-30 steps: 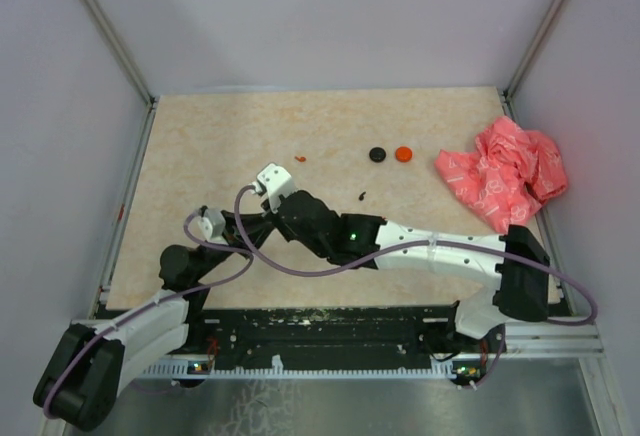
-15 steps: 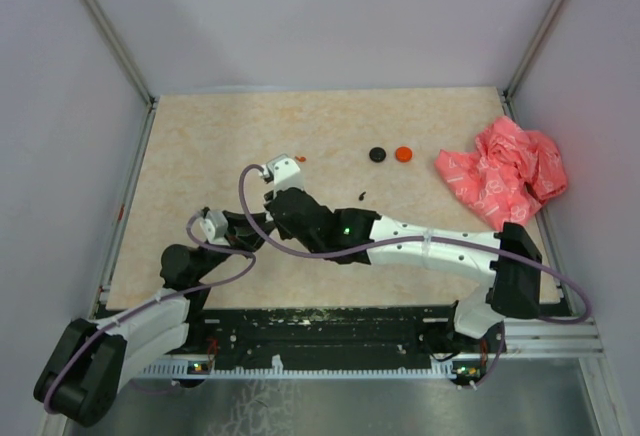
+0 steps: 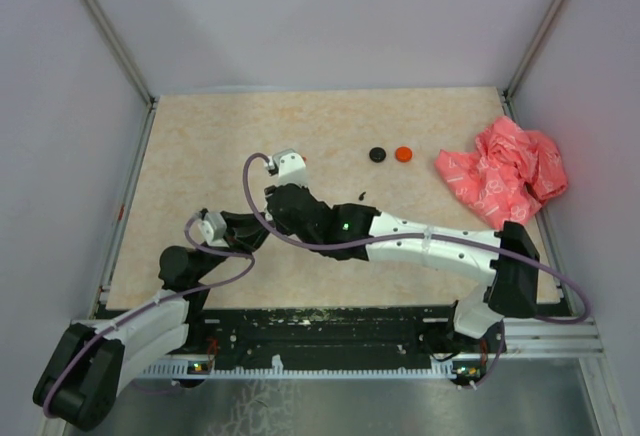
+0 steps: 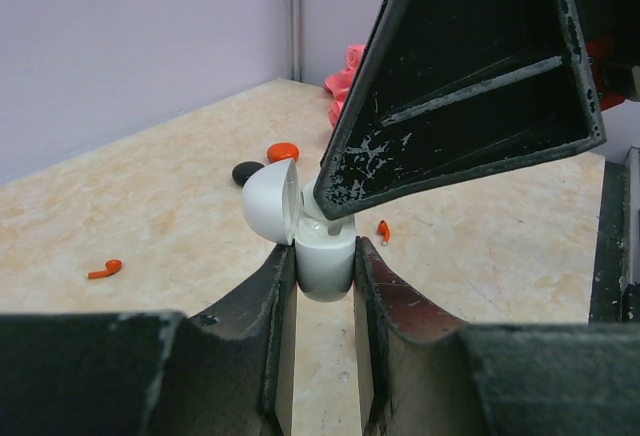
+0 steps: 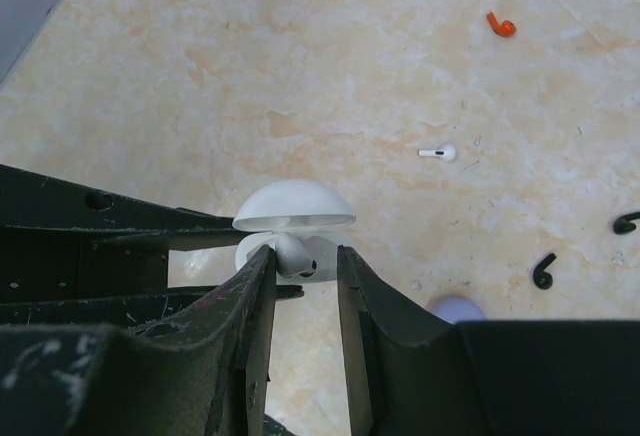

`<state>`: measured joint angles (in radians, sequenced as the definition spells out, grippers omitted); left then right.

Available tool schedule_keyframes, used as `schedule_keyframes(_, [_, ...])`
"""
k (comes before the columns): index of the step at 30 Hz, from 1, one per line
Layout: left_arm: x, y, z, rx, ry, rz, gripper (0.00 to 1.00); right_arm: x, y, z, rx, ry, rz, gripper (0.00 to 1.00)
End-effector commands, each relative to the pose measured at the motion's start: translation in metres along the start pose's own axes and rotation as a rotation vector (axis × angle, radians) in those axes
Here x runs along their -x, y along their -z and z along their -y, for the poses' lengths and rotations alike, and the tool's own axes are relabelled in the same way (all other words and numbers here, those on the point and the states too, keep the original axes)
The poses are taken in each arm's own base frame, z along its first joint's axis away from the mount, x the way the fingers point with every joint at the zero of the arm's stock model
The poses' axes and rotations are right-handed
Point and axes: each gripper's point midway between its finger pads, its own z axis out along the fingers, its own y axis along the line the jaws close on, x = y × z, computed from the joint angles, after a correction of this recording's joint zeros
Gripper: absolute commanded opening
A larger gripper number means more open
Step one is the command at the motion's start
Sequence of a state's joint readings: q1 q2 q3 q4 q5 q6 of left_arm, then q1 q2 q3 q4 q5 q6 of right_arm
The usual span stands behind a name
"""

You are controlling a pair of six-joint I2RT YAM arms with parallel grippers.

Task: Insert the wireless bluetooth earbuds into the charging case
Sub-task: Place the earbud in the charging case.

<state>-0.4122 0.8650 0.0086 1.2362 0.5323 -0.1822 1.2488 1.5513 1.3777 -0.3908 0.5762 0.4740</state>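
My left gripper is shut on the white charging case and holds it upright with its lid open. My right gripper hangs directly over the case mouth, its jaws slightly apart. A white earbud sits in the case mouth, touching one finger with a gap to the other. Loose earbuds lie on the table: one red, one white, two black, beside a rounded lilac object. In the top view both grippers meet left of centre and the case is hidden.
A black disc and an orange disc lie at the back centre. A crumpled pink-red bag sits at the right edge. Another orange earbud lies left of the case. Grey walls enclose the table.
My right gripper has turned and opened slightly over the case held by my left gripper. The left gripper has stayed in place.
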Motion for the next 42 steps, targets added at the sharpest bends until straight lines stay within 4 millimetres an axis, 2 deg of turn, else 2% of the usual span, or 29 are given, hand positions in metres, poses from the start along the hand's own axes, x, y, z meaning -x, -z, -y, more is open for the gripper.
schedule_keyframes(1, [-0.006, 0.012, 0.007, -0.011, -0.008, 0.013, 0.0, 0.02, -0.001, 0.017, -0.064, -0.021, 0.033, 0.3])
schedule_keyframes(17, [-0.008, 0.012, 0.008, -0.011, 0.01, 0.008, 0.0, 0.024, -0.001, 0.027, -0.091, -0.058, 0.027, 0.3])
schedule_keyframes(25, [-0.01, 0.013, -0.001, 0.046, 0.033, 0.006, 0.0, 0.024, 0.0, 0.037, -0.137, -0.056, 0.025, 0.29])
schedule_keyframes(30, [-0.009, 0.013, -0.002, 0.047, 0.036, 0.009, 0.0, 0.027, 0.0, 0.031, -0.106, -0.064, 0.023, 0.29])
schedule_keyframes(35, [-0.012, 0.014, -0.003, 0.056, 0.048, -0.003, 0.0, 0.043, 0.01, 0.016, 0.009, -0.066, 0.078, 0.3])
schedule_keyframes(38, [-0.014, 0.014, -0.004, 0.063, 0.061, -0.009, 0.0, 0.051, 0.016, 0.014, 0.054, -0.05, 0.094, 0.38])
schedule_keyframes(42, [-0.014, 0.013, -0.004, 0.069, 0.076, -0.009, 0.0, 0.048, 0.012, 0.018, 0.073, -0.048, 0.064, 0.38])
